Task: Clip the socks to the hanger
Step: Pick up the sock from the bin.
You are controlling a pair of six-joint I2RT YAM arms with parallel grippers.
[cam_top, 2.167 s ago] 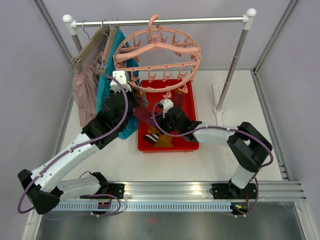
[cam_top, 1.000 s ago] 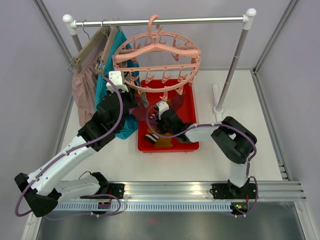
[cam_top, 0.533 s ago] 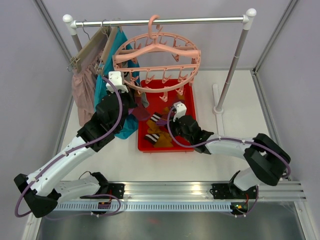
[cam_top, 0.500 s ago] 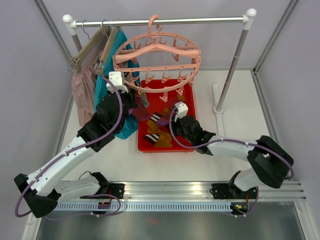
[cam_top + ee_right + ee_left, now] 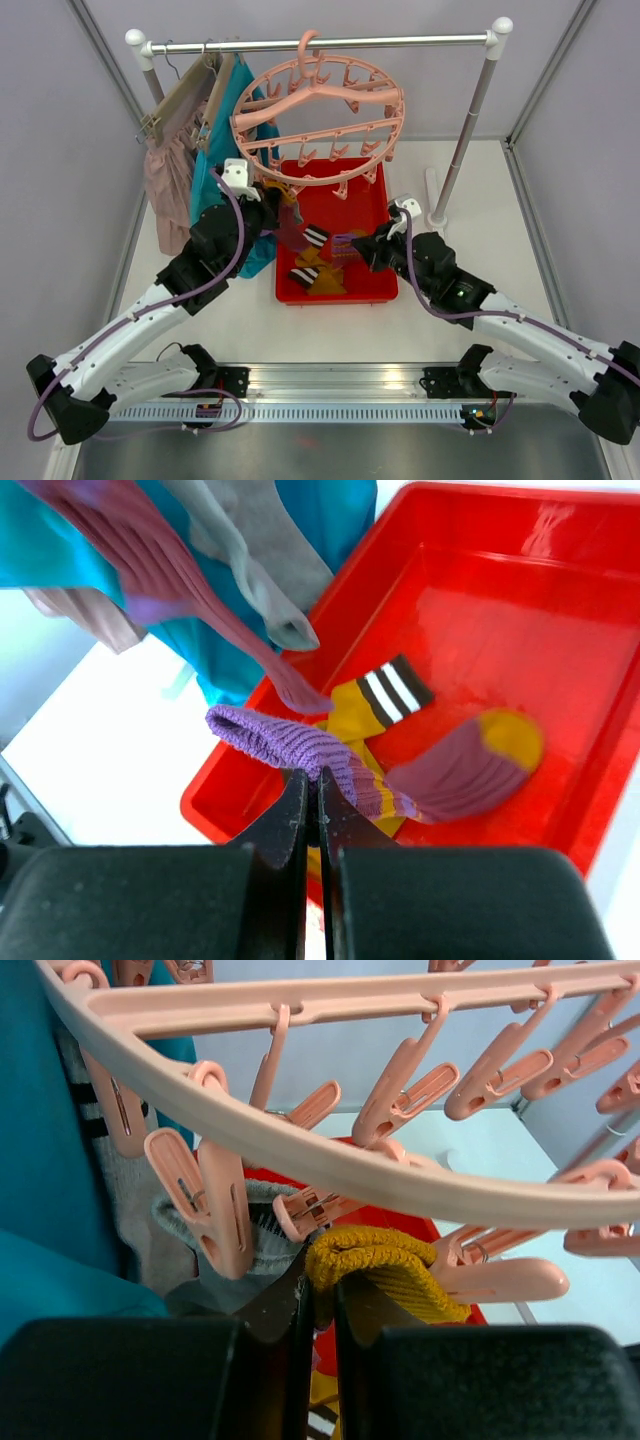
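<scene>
Since earlier, swinging right gripper (image 5: pixel 312 778) back off tray (image 5: pixel 500 630), jaws pinching purple sock (image 5: pixel 280 742) shut, readying next; pressing yellow sock (image 5: pixel 370 1255) to hanger (image 5: pixel 330 1160) clip (image 5: pixel 320 1208), left gripper (image 5: pixel 318 1305) nearly closed on it.

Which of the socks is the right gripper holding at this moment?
The purple ribbed sock, pinched in the right gripper over the red tray. The mustard sock is in the left gripper instead.

Glossy plastic tray (image 5: pixel 560 610); knit socks (image 5: pixel 290 745); seemingly matt hanger (image 5: pixel 300 1150).
</scene>
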